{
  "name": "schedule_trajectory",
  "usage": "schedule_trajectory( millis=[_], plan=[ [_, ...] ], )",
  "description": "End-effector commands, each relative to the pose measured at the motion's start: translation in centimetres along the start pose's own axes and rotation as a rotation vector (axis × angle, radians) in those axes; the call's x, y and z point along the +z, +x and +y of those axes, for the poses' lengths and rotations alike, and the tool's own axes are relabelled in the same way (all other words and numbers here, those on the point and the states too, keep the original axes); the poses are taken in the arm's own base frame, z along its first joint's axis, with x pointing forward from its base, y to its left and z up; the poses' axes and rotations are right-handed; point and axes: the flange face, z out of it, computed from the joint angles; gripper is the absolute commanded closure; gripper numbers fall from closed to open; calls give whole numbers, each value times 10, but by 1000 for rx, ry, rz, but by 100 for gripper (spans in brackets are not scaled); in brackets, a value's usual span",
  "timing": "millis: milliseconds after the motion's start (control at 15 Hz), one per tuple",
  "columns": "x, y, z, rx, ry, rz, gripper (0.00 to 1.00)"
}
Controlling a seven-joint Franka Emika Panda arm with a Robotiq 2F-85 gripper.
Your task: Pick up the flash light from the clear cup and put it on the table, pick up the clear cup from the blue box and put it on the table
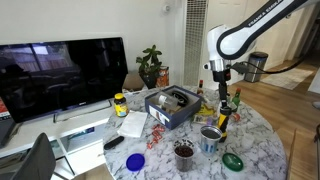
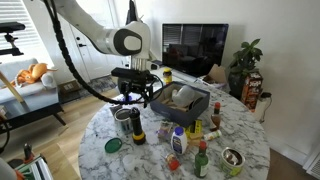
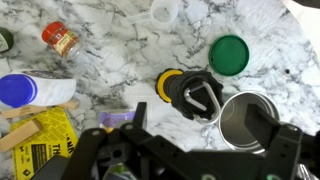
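Note:
The flash light (image 3: 190, 92) stands upright on the marble table (image 3: 120, 60). From above it shows a black head and a yellow ring. It also shows in both exterior views (image 1: 222, 122) (image 2: 137, 131). My gripper (image 3: 199, 120) is open and empty. It hangs just above the flash light in both exterior views (image 1: 224, 100) (image 2: 135, 98). The blue box (image 1: 165, 112) (image 2: 196, 107) stands further back on the table. The whitish clear cup (image 1: 179, 97) (image 2: 185, 97) is inside it, away from the gripper.
A grey metal cup (image 3: 245, 118) (image 2: 124, 120) stands right beside the flash light. A green lid (image 3: 229, 55) (image 2: 113, 145) is nearby. A red-capped bottle (image 3: 60, 40) and a blue-capped bottle (image 3: 20, 90) also lie close by. A dark brown cup (image 1: 184, 152) and a blue lid (image 1: 135, 161) sit near the table edge.

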Motion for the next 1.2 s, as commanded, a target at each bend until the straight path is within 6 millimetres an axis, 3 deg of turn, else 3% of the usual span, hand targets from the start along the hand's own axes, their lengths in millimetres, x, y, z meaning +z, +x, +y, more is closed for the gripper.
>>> schedule_trajectory(
  millis=[0,267,467,533,600,667,1067,1133],
  plan=[
    [-61,-12,-10,96,-17,52,1],
    [-134,27,-14,226,-26,113,0],
    [-170,71,-10,344,-16,169,0],
    [-175,86,-8,367,-14,183,0],
    [-174,50,-14,306,-44,200,0],
    [-178,60,-13,311,-43,208,0],
    [-178,59,-12,312,-44,208,0],
    [-172,67,-8,305,-22,182,0]
  ],
)
